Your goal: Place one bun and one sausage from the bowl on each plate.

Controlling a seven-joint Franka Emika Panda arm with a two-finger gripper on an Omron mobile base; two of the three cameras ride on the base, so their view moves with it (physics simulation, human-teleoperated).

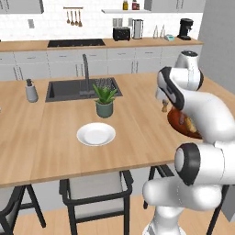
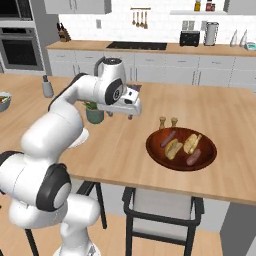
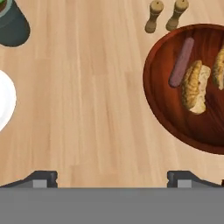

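The dark reddish-brown wooden bowl [image 2: 159, 150] sits on the island's right part and holds two buns and two sausages. In the hand view the bowl [image 3: 151, 78] lies at the right, with a sausage [image 3: 181, 62] beside a bun [image 3: 194, 86]. A white plate [image 1: 96, 134] rests empty in front of the plant, and its edge [image 3: 4, 105] shows at the hand view's left. My gripper [image 2: 120, 116] hovers over bare wood between plate and bowl. It is open, with nothing between its fingertips [image 3: 43, 178].
Two wooden shakers [image 3: 154, 16] stand just behind the bowl. A potted plant [image 1: 104, 101] stands behind the plate, before the sink [image 1: 82, 89]. A soap dispenser [image 1: 30, 91] is at the left. A pale fruit bowl [image 2: 4, 100] sits far left. Chairs stand along the island's near edge.
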